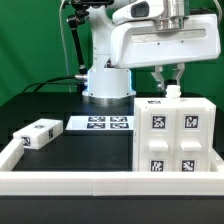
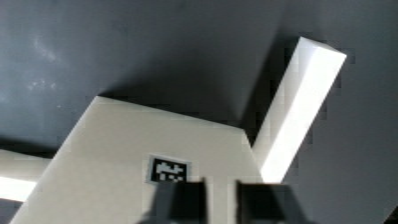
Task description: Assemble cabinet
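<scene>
The cabinet (image 1: 176, 140), a large white box with four square tags on its front, stands at the exterior view's right. My gripper (image 1: 169, 88) is down at its top rear edge, with a small white raised bit in front of the shut fingertips. In the wrist view, the gripper (image 2: 219, 205) has its dark fingers close together with a white strip showing between them. Beyond them lie a white tagged surface (image 2: 143, 140) and a white border rail on the table. A smaller white tagged block (image 1: 38, 135) lies loose at the exterior view's left.
The marker board (image 1: 100, 124) lies flat on the black table between the block and the cabinet. A long white border rail (image 1: 60, 180) runs along the front and left. The robot's white base (image 1: 108, 80) stands behind the board.
</scene>
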{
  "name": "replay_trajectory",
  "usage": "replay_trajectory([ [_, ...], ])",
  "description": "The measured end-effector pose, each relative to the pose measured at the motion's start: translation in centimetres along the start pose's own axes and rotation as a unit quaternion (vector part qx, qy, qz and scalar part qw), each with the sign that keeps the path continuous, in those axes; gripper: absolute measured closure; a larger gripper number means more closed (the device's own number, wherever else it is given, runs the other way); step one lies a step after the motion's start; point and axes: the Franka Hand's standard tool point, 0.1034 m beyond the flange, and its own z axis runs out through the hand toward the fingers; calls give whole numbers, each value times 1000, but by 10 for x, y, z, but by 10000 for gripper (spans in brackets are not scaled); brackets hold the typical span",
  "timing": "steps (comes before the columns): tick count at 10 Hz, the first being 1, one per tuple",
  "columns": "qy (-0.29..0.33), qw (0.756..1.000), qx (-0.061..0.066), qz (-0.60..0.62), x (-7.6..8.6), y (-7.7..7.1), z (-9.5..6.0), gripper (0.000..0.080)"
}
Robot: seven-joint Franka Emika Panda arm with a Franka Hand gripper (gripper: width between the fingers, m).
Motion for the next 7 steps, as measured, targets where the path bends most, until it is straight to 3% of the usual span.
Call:
replay_trajectory([
  [1,0,1000,0,0,0,0,0,545],
  [2,0,1000,0,0,0,0,0,545],
  [3,-3,1000,-1,1,-5,3,2,361],
  [4,-16,1000,-3,10,-26,12,7,219],
  [5,-26,1000,-7,14,-47,24,9,219],
  [6,-28,1000,-12,-2,-63,45,12,60],
  [7,-29,999,-19,-14,-81,75,15,12],
])
